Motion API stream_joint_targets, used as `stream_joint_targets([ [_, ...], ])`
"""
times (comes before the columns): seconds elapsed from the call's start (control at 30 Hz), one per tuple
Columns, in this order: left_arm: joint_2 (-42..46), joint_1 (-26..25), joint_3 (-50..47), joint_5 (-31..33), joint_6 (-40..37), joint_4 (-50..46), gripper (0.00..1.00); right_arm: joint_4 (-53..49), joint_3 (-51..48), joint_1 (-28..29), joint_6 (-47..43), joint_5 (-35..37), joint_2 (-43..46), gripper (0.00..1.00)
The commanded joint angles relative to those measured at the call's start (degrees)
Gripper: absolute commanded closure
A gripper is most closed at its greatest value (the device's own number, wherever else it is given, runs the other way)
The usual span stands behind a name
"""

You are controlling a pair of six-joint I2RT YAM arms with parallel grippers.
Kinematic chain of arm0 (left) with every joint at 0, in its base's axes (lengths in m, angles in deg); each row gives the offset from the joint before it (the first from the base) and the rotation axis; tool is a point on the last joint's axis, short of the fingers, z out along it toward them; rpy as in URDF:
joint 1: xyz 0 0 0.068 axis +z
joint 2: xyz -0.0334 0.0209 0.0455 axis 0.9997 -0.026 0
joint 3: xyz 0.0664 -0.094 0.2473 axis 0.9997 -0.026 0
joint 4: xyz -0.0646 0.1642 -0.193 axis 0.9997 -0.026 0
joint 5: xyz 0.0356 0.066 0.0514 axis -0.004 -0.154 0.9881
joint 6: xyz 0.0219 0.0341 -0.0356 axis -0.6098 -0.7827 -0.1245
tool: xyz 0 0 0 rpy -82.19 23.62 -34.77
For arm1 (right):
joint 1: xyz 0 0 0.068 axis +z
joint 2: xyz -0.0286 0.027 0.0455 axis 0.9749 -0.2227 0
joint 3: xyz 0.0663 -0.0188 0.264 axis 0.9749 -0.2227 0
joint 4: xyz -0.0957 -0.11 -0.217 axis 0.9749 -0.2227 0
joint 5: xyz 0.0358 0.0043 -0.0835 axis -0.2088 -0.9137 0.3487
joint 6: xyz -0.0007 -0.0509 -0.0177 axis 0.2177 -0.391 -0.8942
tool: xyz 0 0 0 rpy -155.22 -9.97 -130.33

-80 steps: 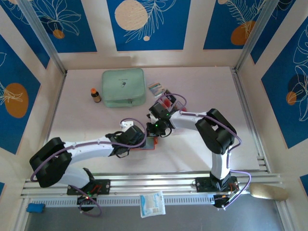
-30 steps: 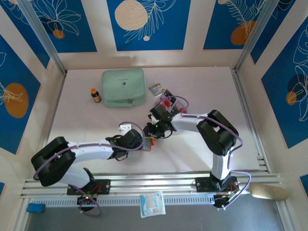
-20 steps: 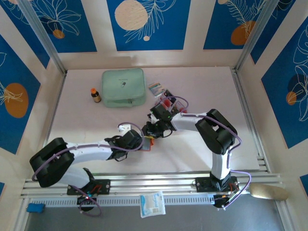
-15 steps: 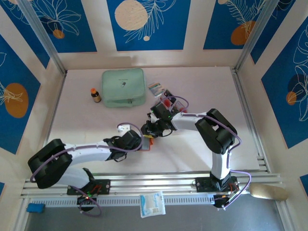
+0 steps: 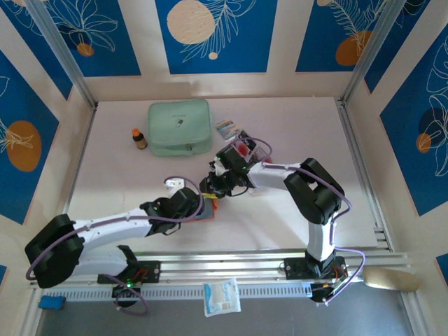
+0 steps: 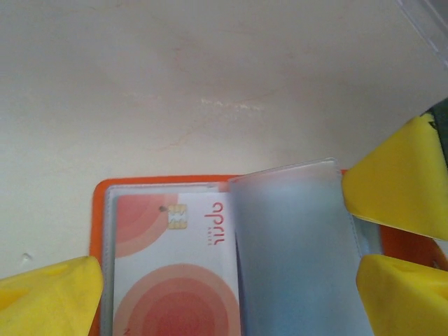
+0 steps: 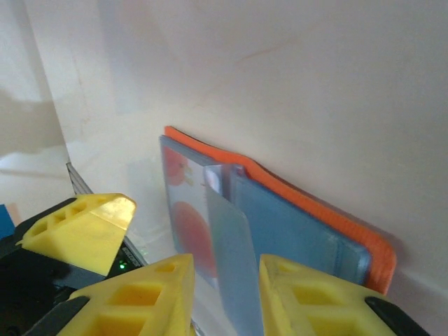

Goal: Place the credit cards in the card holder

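Near the front edge of the tabletop [image 5: 301, 126], about in the middle, the left pincer [image 6: 229, 274] is spread wide. One yellow finger is at each end of the small orange-red folding card holder [image 6: 168, 180], and the pincer grips nothing. The card holder lies open and flat. One white card with big red circles [image 6: 175, 280] is tucked inside it. A greyish see-through plastic sleeve [image 6: 294, 245] stands up beside that card. The right pincer [image 7: 227, 264] has its fingers close together, with the raised sleeve in the gap. I cannot tell if they squeeze it. Farther back, the other white, black and red cards [image 5: 243, 146] lie in a pile, partly hidden by the right arm. Near the back edge are a small striped packet [image 5: 225, 128], a mint-green zip pouch [image 5: 180, 127] and a little brown bottle [image 5: 139, 138].
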Motion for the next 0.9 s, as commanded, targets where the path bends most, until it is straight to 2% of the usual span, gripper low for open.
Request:
stream_joint_targets([
  [0.0,2.83,-0.23,-0.93,2.69,0.19,-2.69,0.07,0.22,2.23,0.85,1.14,-2.24,-1.5,0.69],
  [0.53,14.69,0.56,-1.5,6.85,0.39,-9.33,0.06,0.02,9.35,5.57,3.38,-3.06,-6.29,0.69],
  [0.87,20.42,1.09,-1.65,8.96,0.63,-13.41,0.06,1.94,8.47,9.6,5.71,-2.61,-6.56,0.69],
])
